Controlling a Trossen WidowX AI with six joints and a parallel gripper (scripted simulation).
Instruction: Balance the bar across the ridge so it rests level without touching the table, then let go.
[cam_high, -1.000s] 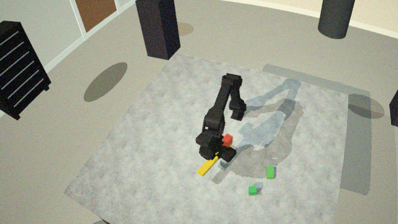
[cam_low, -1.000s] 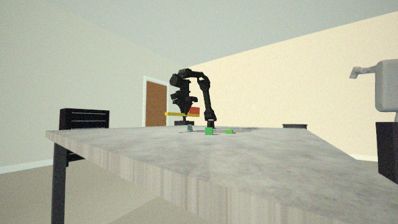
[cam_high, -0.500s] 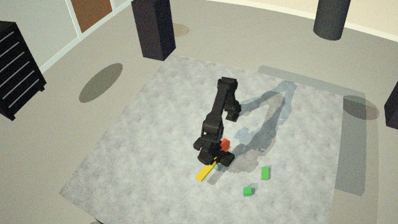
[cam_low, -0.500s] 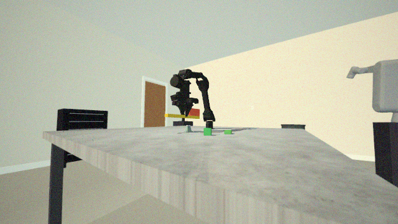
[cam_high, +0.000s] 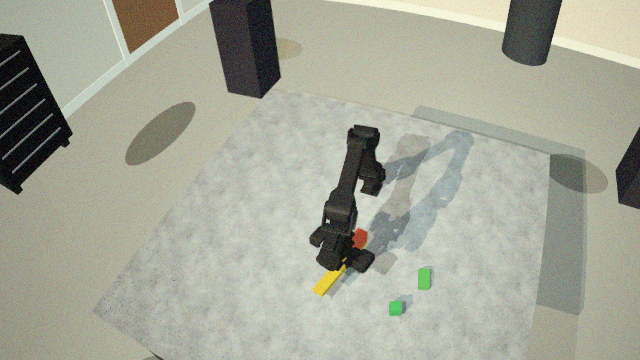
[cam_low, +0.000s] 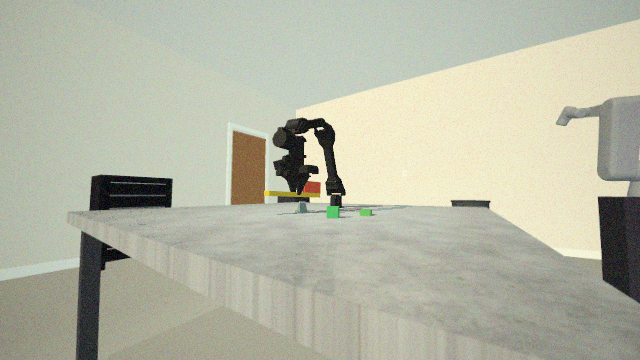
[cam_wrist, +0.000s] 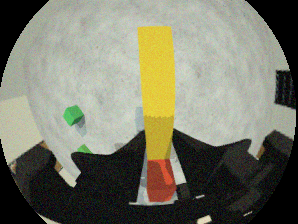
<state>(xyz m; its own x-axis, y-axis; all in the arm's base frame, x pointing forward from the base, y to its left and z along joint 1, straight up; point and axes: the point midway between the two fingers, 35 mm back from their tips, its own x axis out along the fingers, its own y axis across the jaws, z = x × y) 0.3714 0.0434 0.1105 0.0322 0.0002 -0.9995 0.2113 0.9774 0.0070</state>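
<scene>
The yellow bar (cam_high: 329, 281) (cam_low: 280, 193) (cam_wrist: 156, 75) is held off the table and looks close to level in the exterior view. A red block (cam_high: 360, 237) (cam_low: 313, 187) (cam_wrist: 160, 180) sits on its end nearer the arm's base. My gripper (cam_low: 299, 192) (cam_wrist: 158, 132) is shut on the bar between the red block and the free end. The small grey-green ridge (cam_low: 302, 207) stands on the table, below the bar in the exterior view, with a gap between them. The ridge is hidden in the top view, and I cannot make it out in the wrist view.
A green cube (cam_high: 395, 308) (cam_low: 332, 212) (cam_wrist: 73, 115) and a lower green block (cam_high: 424, 279) (cam_low: 366, 212) (cam_wrist: 84, 149) lie on the table (cam_high: 225, 240) (cam_low: 425, 260), off to one side of the bar.
</scene>
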